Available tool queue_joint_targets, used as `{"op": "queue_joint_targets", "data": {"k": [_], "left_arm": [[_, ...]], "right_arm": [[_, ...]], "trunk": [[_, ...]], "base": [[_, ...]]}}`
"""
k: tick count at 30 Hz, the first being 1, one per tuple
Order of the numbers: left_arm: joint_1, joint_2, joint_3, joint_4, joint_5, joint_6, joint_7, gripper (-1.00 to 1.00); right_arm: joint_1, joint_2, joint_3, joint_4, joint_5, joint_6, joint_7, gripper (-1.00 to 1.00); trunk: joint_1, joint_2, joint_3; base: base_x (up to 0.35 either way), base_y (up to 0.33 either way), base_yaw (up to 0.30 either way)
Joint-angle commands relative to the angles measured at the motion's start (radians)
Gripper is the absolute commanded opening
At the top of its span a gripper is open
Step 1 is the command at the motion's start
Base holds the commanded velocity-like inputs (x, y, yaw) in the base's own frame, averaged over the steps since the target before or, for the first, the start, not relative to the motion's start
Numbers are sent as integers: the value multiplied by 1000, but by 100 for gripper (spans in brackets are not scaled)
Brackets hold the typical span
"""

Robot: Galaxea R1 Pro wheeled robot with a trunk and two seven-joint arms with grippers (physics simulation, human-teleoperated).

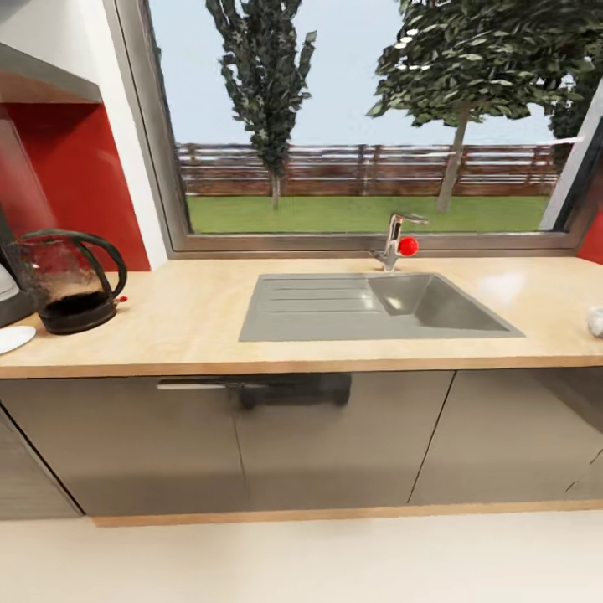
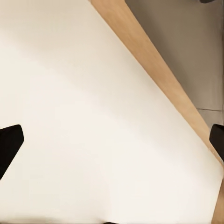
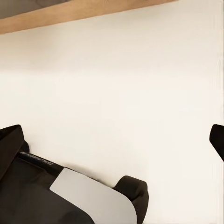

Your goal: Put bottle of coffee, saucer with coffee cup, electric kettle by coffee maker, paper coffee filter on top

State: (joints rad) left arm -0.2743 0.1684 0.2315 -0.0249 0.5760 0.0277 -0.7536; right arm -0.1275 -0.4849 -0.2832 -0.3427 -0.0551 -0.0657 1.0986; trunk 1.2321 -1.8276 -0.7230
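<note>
While the kettle (image 1: 71,280) is already stood on the worktop (image 1: 201,322) at the far left, beside what may be the saucer (image 1: 15,338), much is left. Wide bare room is offered beside the sink (image 1: 377,306). Both hands (image 2: 112,144) (image 3: 114,140) are held released, grasping nothing, above floor (image 3: 140,84).

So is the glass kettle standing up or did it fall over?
Standing up. The electric kettle sits flat on its black base on the kitchen countertop, handle looping over the top.
</note>
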Motion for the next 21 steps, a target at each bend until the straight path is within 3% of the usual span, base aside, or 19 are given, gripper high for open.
{"op": "queue_joint_targets", "data": {"k": [1,10,21], "left_arm": [[0,0,8,0,-4,3,-4,100],[0,0,8,0,-4,3,-3,100],[0,0,8,0,-4,3,-3,100]], "right_arm": [[-1,0,-2,2,1,-6,3,100],[-1,2,-2,3,1,-7,1,100],[-1,2,-2,4,2,-9,-2,100]], "trunk": [[0,0,-1],[0,0,-1],[0,0,-1]], "base": [[5,-303,-278],[1,-308,-267],[0,-311,-27]]}}
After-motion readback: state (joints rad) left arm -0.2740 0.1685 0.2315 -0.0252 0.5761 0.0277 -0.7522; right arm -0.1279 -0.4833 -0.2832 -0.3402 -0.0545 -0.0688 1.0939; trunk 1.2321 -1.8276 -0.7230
